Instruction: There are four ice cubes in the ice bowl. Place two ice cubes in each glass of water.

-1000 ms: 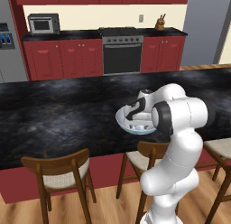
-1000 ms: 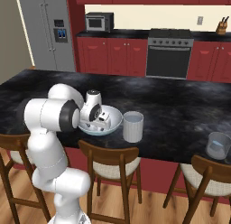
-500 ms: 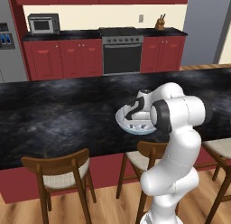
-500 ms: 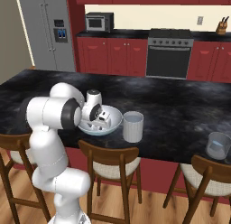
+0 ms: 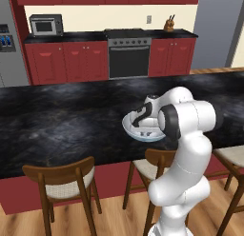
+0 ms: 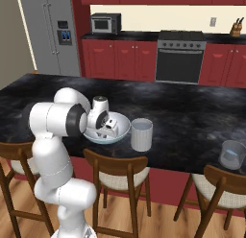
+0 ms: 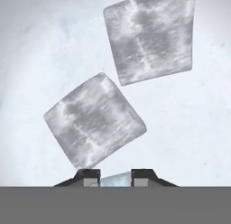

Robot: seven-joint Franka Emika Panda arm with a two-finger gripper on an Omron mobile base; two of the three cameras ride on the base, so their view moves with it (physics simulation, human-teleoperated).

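On the dark tabletop (image 6: 192,112), going left to right in the right base view, the ice bowl (image 6: 121,131) comes first, with the white arm bent down into it. Just beside the bowl stands one glass of water (image 6: 141,135), and well apart, near the right edge, the second glass (image 6: 232,155).

The hand (image 7: 115,178) is pressed nearly together inside the bowl, pinching a small pale blue ice cube (image 7: 115,179) between its two dark fingertips (image 7: 89,175). The bowl's floor is close behind, so the cube looks not yet lifted.

As for progress, the task seems to be at its second pick. Two grey cubes lie loose on the bowl's floor in the hand view, one near the hand (image 7: 94,120) and one farther off (image 7: 151,38); they are close but apart. The fourth cube is already in the far right glass. By that count most of the carrying is left: one more cube to that glass and two to the near one.

The hand view gives the grip itself and the loose cubes, large and clear. The left base view shows the bowl (image 5: 129,128) with the arm covering its right side, and tiny dark specks on its floor. The right base view alone lays out both glasses and their spacing from the bowl.
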